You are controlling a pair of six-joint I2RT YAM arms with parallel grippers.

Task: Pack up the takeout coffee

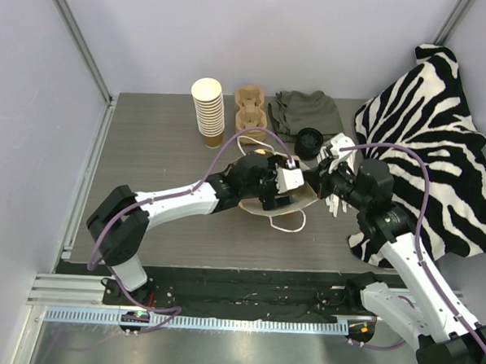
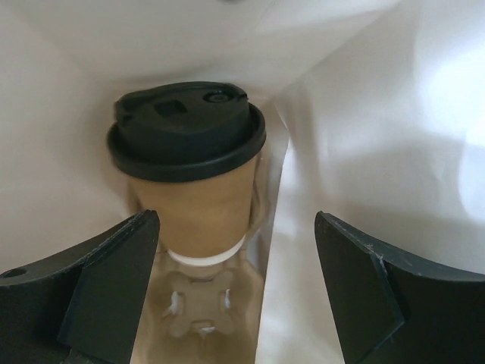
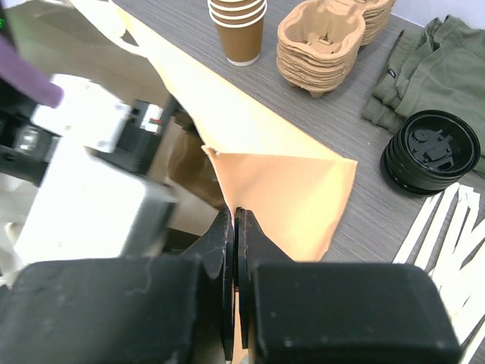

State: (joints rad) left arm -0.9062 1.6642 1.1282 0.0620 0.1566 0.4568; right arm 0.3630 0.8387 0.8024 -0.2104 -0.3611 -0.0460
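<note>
Left wrist: I log one coffee (image 2: 198,208), a brown paper cup, black-lidded, upright in the bag (image 2: 364,136). Left gripper (image 2: 236,250) spread wide; right gripper (image 3: 235,221) pinches the bag edge.

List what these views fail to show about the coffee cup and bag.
- Left wrist view: what the coffee cup stands on is blurred and cut by the bottom edge.
- Top view: the coffee cup is hidden by the paper bag and the left arm.
- Right wrist view: the paper bag's inside is partly hidden by the left gripper, its wall pinched in the right hand.
</note>
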